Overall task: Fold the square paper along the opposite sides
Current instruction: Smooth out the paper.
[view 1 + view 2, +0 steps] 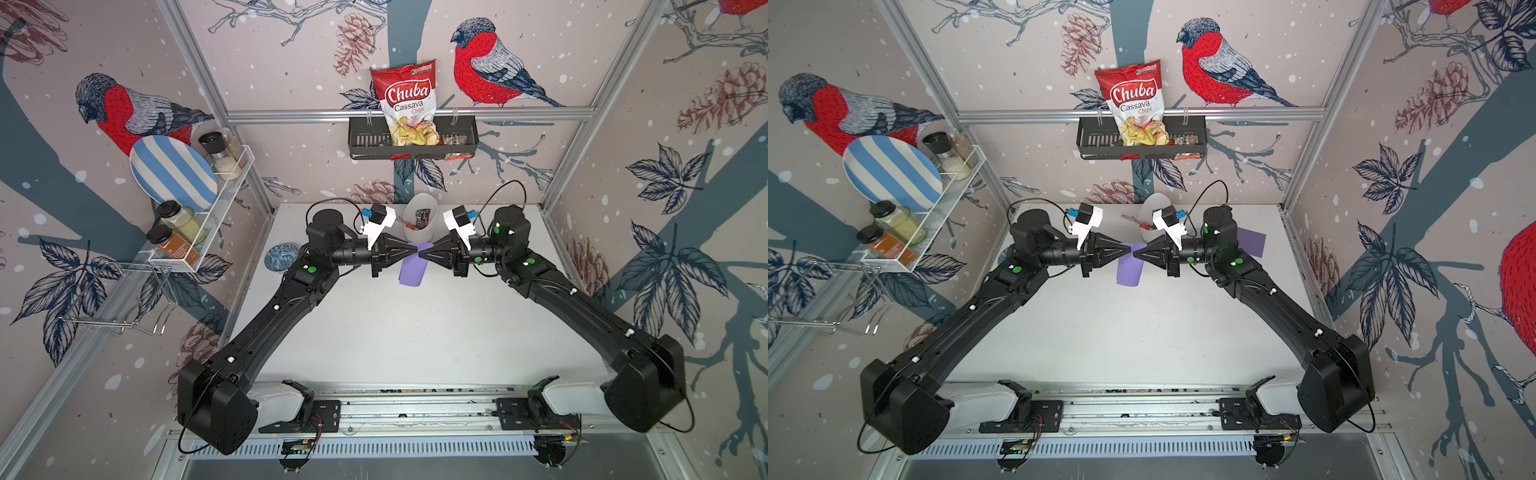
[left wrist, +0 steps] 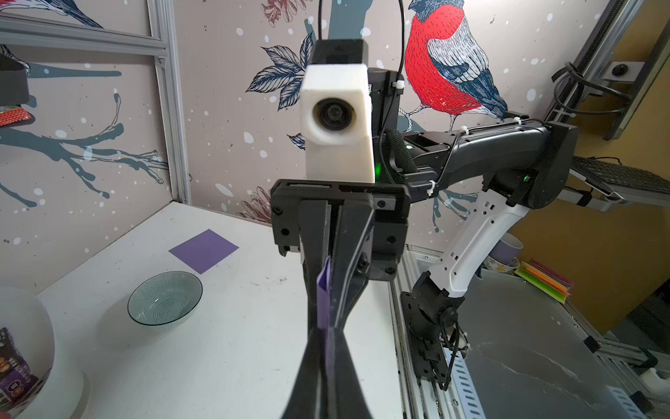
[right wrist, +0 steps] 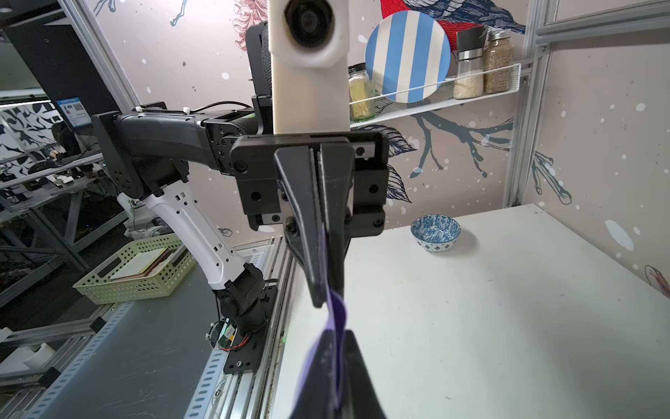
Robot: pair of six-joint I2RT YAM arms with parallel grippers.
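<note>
1 left gripper, 1 right gripper, 1 held paper, 1 flat paper

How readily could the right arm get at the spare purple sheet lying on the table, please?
Probably not yet: the right claw is shut on the held paper, shared with the left claw. The spare sheet itself lies flat and uncovered nearby.
</note>
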